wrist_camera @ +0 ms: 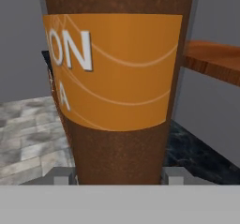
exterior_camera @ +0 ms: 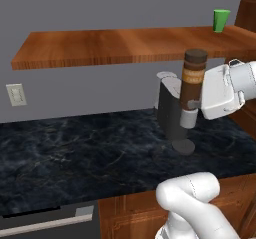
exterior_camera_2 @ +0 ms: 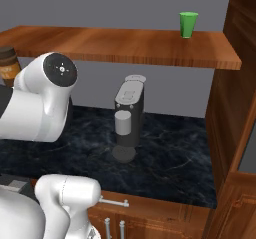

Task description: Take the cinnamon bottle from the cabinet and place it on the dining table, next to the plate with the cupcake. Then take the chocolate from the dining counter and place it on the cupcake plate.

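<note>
We have the bottle (exterior_camera: 193, 79) clamped upright in our fingers (exterior_camera: 189, 103), in the air in front of the shelf (exterior_camera: 100, 47), above the black bench (exterior_camera: 75, 153). Coffee machine (exterior_camera: 172, 115) behind it. Green cup (exterior_camera: 220, 20) on the shelf.

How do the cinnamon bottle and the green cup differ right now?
The cinnamon bottle is dark brown with an orange label; the green cup is plain green. The bottle is held in the gripper off the shelf; the cup stands on it. The bottle is capped, the cup open-topped. Both are upright.
</note>
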